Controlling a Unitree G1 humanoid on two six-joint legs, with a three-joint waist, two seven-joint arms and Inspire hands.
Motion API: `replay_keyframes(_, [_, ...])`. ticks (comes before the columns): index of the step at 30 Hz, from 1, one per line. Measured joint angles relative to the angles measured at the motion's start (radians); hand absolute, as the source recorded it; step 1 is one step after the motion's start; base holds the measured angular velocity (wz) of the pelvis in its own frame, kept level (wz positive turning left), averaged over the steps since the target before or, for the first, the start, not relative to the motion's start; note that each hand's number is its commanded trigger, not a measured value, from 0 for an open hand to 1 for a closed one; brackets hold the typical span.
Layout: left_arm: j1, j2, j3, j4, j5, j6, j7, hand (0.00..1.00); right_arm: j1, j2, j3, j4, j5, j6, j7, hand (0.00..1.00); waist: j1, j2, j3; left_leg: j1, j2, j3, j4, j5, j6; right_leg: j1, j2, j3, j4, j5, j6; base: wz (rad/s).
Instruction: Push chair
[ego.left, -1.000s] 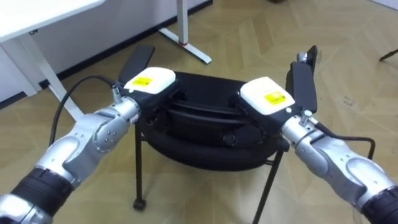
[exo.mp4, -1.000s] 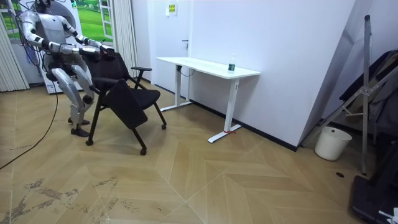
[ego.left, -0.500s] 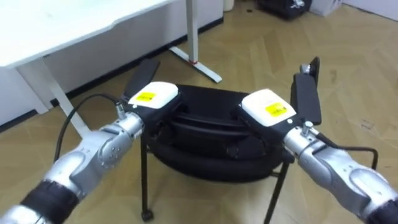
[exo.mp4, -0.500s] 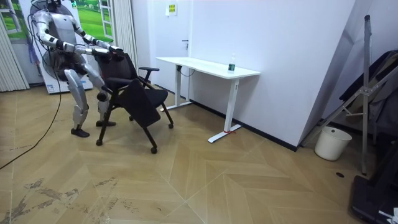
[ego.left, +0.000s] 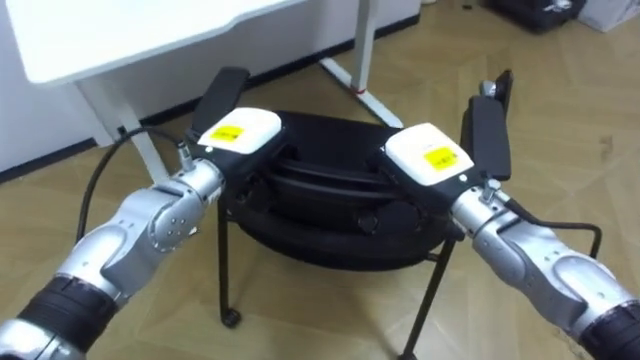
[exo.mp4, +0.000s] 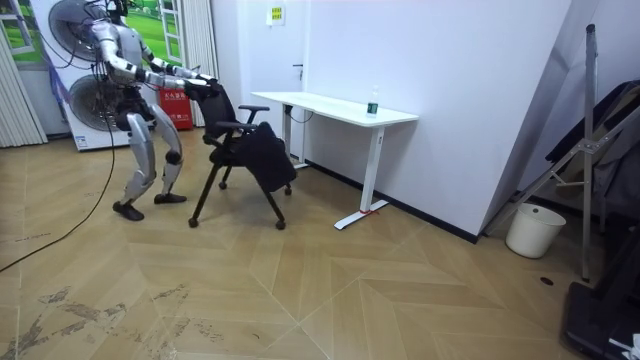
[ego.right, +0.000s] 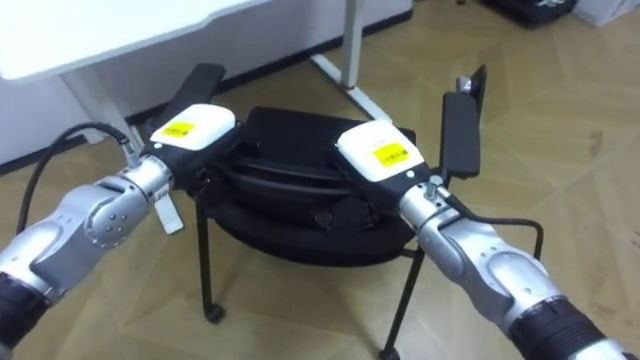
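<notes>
A black office chair (exo.mp4: 248, 152) stands between me and the white desk (exo.mp4: 330, 105). From above I see its seat (ego.left: 330, 135), its curved backrest top (ego.left: 330, 185) and both armrests, one on the left (ego.left: 222, 92) and one on the right (ego.left: 488, 125). My left hand (ego.left: 240, 132) lies over the backrest's left end, fingers curled down over the top edge. On the right end my right hand (ego.left: 428, 155) grips the same way. In the room view I stand upright behind the chair, arms stretched forward.
The desk's top (ego.left: 120, 30) fills the upper left just ahead, and its foot (ego.left: 350, 78) lies on the wooden floor beyond the chair. A fan (exo.mp4: 80, 60) stands behind me; a white bucket (exo.mp4: 527, 230) and folded frames are far to the room view's right.
I have walked forward with the chair. It has rolled to the room view's right and now stands close to the desk. Both hands keep their hold on the backrest.
</notes>
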Motion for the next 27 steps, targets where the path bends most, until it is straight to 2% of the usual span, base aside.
replay_keyframes(1, [-0.004,0.002,0.004,0.0,0.003,-0.002,0.0,1.0,-0.008,0.002,0.0,0.004,-0.003,0.0,-0.003,1.0,0.008,0.001,0.0004,0.008,-0.005,-0.011,-0.001,-0.01,0.001,-0.011,0.006,0.006,0.028,0.026,0.003,0.22])
replay_keyframes(2, [-0.01,0.003,0.004,0.003,0.004,-0.005,0.001,1.0,-0.01,0.002,0.0,0.013,-0.003,0.0,-0.011,1.0,0.008,0.008,0.0049,0.018,-0.012,-0.041,-0.004,-0.017,-0.001,-0.046,0.015,0.026,0.084,0.093,0.001,0.31])
replay_keyframes(3, [-0.012,0.002,0.003,0.006,0.005,-0.007,0.001,1.0,-0.009,0.006,0.001,0.018,-0.003,0.001,-0.016,1.0,0.006,0.012,0.0072,0.027,-0.013,-0.055,-0.012,-0.019,0.0,-0.066,0.019,0.042,0.113,0.109,-0.004,0.37])
replay_keyframes(5, [-0.017,0.006,0.005,0.015,0.012,-0.016,0.008,1.0,-0.008,0.021,0.001,0.028,-0.012,0.006,-0.033,1.0,0.005,0.029,0.0169,0.058,0.003,-0.09,-0.03,-0.03,-0.007,-0.179,0.073,0.096,0.121,0.048,-0.008,0.37])
replay_keyframes(6, [-0.019,0.007,0.004,0.023,0.011,-0.022,0.01,1.0,-0.008,0.022,0.003,0.029,-0.014,0.008,-0.035,1.0,0.003,0.037,0.0219,0.066,0.005,-0.105,-0.032,-0.033,-0.01,-0.203,0.084,0.093,0.1,0.044,-0.007,0.58])
replay_keyframes(7, [-0.022,0.009,0.002,0.036,0.011,-0.028,0.012,1.0,-0.004,0.029,0.01,0.033,-0.016,0.011,-0.043,1.0,-0.004,0.036,0.0218,0.086,0.003,-0.131,-0.042,-0.038,-0.016,-0.255,0.099,0.093,0.019,0.046,-0.01,0.72])
replay_keyframes(8, [-0.021,0.013,0.0,0.042,0.012,-0.03,0.012,1.0,-0.002,0.038,0.012,0.038,-0.019,0.011,-0.043,1.0,-0.006,0.028,0.0215,0.106,0.001,-0.154,-0.046,-0.048,-0.026,-0.293,0.104,0.091,-0.092,0.068,-0.023,0.68])
replay_keyframes(9, [-0.02,0.015,0.0,0.046,0.012,-0.033,0.012,1.0,-0.001,0.044,0.013,0.042,-0.02,0.01,-0.043,1.0,-0.008,0.023,0.0229,0.119,0.0,-0.164,-0.046,-0.055,-0.033,-0.305,0.106,0.086,-0.153,0.092,-0.027,0.6])
replay_keyframes(10, [-0.014,0.022,-0.003,0.046,0.014,-0.033,0.012,1.0,0.004,0.059,0.014,0.048,-0.02,0.009,-0.042,1.0,-0.008,0.012,0.0225,0.139,-0.001,-0.188,-0.042,-0.074,-0.049,-0.312,0.121,0.092,-0.267,0.161,-0.035,0.74])
replay_keyframes(11, [-0.007,0.026,-0.008,0.045,0.019,-0.032,0.012,1.0,0.012,0.069,0.015,0.048,-0.02,0.008,-0.04,1.0,-0.02,0.005,0.0145,0.151,0.003,-0.219,-0.025,-0.098,-0.07,-0.302,0.122,0.09,-0.283,0.212,-0.05,0.82])
replay_keyframes(12, [-0.004,0.028,-0.009,0.044,0.021,-0.032,0.013,1.0,0.016,0.071,0.016,0.049,-0.017,0.007,-0.039,1.0,-0.023,-0.005,0.007,0.154,0.006,-0.22,-0.021,-0.106,-0.081,-0.296,0.126,0.085,-0.278,0.226,-0.072,0.94])
replay_keyframes(13, [-0.004,0.026,-0.012,0.044,0.024,-0.032,0.022,1.0,0.015,0.068,0.016,0.049,-0.007,0.006,-0.032,1.0,-0.025,-0.008,0.0049,0.166,0.031,-0.2,-0.018,-0.118,-0.103,-0.276,0.138,0.079,-0.27,0.246,-0.096,0.69])
replay_keyframes(14, [-0.004,0.024,-0.018,0.045,0.025,-0.029,0.029,1.0,0.015,0.065,0.016,0.049,-0.006,0.007,-0.031,1.0,-0.025,-0.002,0.0018,0.17,0.048,-0.19,-0.019,-0.121,-0.111,-0.267,0.141,0.063,-0.269,0.237,-0.099,0.62])
replay_keyframes(15, [-0.005,0.017,-0.02,0.043,0.025,-0.019,0.031,1.0,0.01,0.062,0.013,0.053,-0.006,0.008,-0.028,1.0,-0.025,0.007,0.0008,0.181,0.073,-0.175,-0.028,-0.122,-0.126,-0.253,0.151,0.047,-0.27,0.227,-0.117,0.35])
replay_keyframes(16, [-0.003,0.013,-0.02,0.043,0.023,-0.011,0.034,1.0,-0.001,0.062,0.013,0.055,-0.007,0.012,-0.016,1.0,-0.023,0.014,-0.0001,0.193,0.082,-0.17,-0.043,-0.118,-0.136,-0.245,0.153,0.038,-0.264,0.213,-0.128,0.24])
replay_keyframes(17, [-0.001,0.011,-0.019,0.041,0.022,-0.004,0.035,1.0,-0.008,0.062,0.013,0.054,-0.007,0.014,-0.006,1.0,-0.021,0.016,-0.0015,0.198,0.084,-0.167,-0.052,-0.115,-0.141,-0.243,0.153,0.035,-0.262,0.205,-0.129,0.18])
replay_keyframes(19, [0.001,0.012,-0.012,0.034,0.01,0.011,0.036,1.0,-0.035,0.063,0.012,0.051,-0.013,0.016,0.028,1.0,-0.016,0.018,-0.0026,0.207,0.091,-0.156,-0.043,-0.112,-0.147,-0.242,0.152,0.029,-0.227,0.162,-0.134,0.14])
replay_keyframes(23, [0.014,-0.01,-0.014,0.037,0.01,0.037,0.036,1.0,-0.038,0.059,0.012,0.056,-0.018,0.012,0.045,1.0,-0.02,0.046,0.0027,0.205,0.125,-0.142,0.069,-0.101,-0.15,-0.186,0.151,0.003,-0.19,0.101,-0.139,0.17])
replay_keyframes(27, [0.032,-0.019,-0.013,0.046,0.013,0.035,0.066,1.0,-0.038,0.06,0.011,0.058,-0.047,0.007,0.045,1.0,-0.031,0.053,0.0056,0.217,0.12,-0.136,0.065,-0.072,-0.154,-0.15,0.142,-0.001,-0.209,0.089,-0.135,0.14])
